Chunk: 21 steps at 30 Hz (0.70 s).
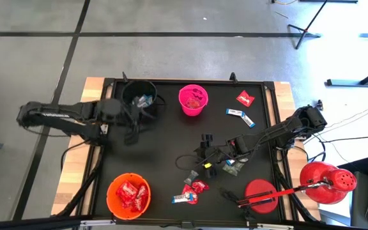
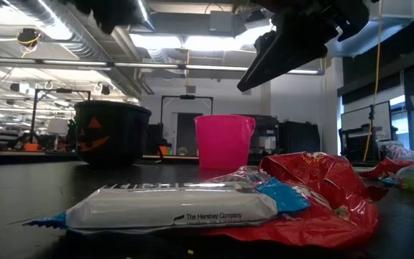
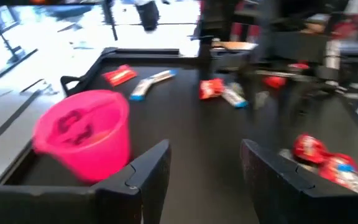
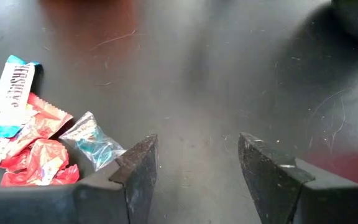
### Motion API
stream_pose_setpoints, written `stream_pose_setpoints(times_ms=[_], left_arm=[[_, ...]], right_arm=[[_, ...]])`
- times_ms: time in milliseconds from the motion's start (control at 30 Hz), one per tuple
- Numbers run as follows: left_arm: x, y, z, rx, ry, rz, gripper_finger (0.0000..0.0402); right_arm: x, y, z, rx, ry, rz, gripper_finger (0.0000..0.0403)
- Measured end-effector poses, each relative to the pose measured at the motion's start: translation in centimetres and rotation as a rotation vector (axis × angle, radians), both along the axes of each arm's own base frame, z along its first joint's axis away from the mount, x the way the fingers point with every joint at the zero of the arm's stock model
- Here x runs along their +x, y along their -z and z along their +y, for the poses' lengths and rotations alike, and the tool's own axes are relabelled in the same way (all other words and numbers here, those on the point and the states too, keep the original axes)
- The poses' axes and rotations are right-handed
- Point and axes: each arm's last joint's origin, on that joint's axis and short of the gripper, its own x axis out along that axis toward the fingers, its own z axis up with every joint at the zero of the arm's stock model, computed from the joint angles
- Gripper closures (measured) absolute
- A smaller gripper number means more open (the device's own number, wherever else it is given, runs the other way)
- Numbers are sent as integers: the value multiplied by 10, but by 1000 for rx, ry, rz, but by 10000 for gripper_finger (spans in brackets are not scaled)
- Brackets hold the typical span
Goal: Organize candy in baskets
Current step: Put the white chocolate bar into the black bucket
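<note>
- Candy is split: some already in buckets, the rest loose on the black mat (image 1: 171, 137), mostly centre to right.
- Orange bucket (image 1: 128, 195), near-left corner of mat: holds a heap of red packets (image 1: 130, 192).
- Left gripper (image 1: 133, 131) sits just beside the black bucket (image 1: 139, 97), on its near side; fingers (image 3: 143, 177) spread wide, nothing between them.
- Black bucket, far left: blue-and-white wrappers visible inside.
- Pink bucket (image 1: 193, 99), far centre, upright; something red inside, can't tell what.
- Small pile near centre front: red packets (image 1: 197, 186) plus a blue-and-white bar (image 1: 184, 199), touching.
- Right gripper (image 1: 206, 152) is low over mid-mat, jaws wide apart, empty; bare mat between them in the wrist view.
- Clear teal-wrapped sweet (image 4: 92, 141) lies just beside one right finger (image 4: 138, 168).
- Far right of mat: red packet (image 1: 245, 98), blue-and-white bars (image 1: 240, 115) near it.
- Off the mat's right edge: large red domed object (image 1: 328, 181).
</note>
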Motion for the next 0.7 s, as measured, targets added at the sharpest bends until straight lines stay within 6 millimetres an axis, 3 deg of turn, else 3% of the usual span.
stream_pose_setpoints(times_ms=[333, 700], left_arm=[[57, -15, -95, 133, 219, 83, 219], [124, 17, -199, 176, 445, 210, 219]], right_arm=[[0, 0, -1, -10, 27, -7, 185], [0, 0, 0, -9, 29, -4, 185]])
